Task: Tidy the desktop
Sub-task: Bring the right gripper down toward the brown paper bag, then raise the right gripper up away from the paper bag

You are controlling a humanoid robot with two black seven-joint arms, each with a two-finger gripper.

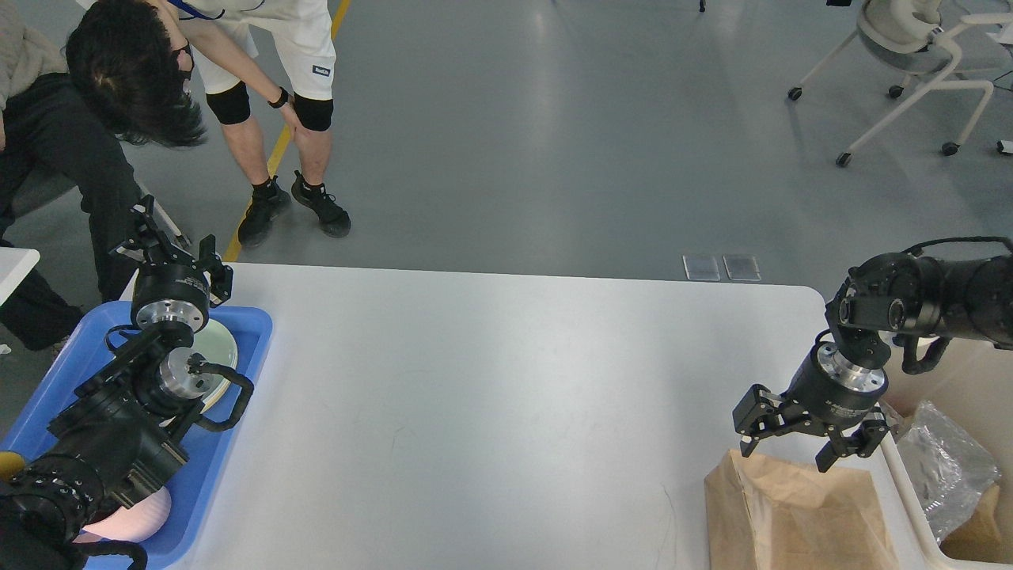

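Note:
The white desktop (491, 396) fills the middle of the head view and is bare across its centre. A brown paper bag (791, 514) lies on its front right corner. My right gripper (787, 453) points down with its fingers spread open, empty, right at the bag's top edge. My left gripper (180, 249) points away from me, open and empty, above the far end of a blue tray (253, 332). The tray holds a pale green plate (223, 344) and a pink dish (134, 518), both partly hidden by my left arm.
A cream bin (910, 491) at the table's right edge holds crumpled clear plastic (946, 467) and some brown paper. Two people (261, 79) stand close behind the far left corner. A white wheeled chair (910, 47) stands at the back right.

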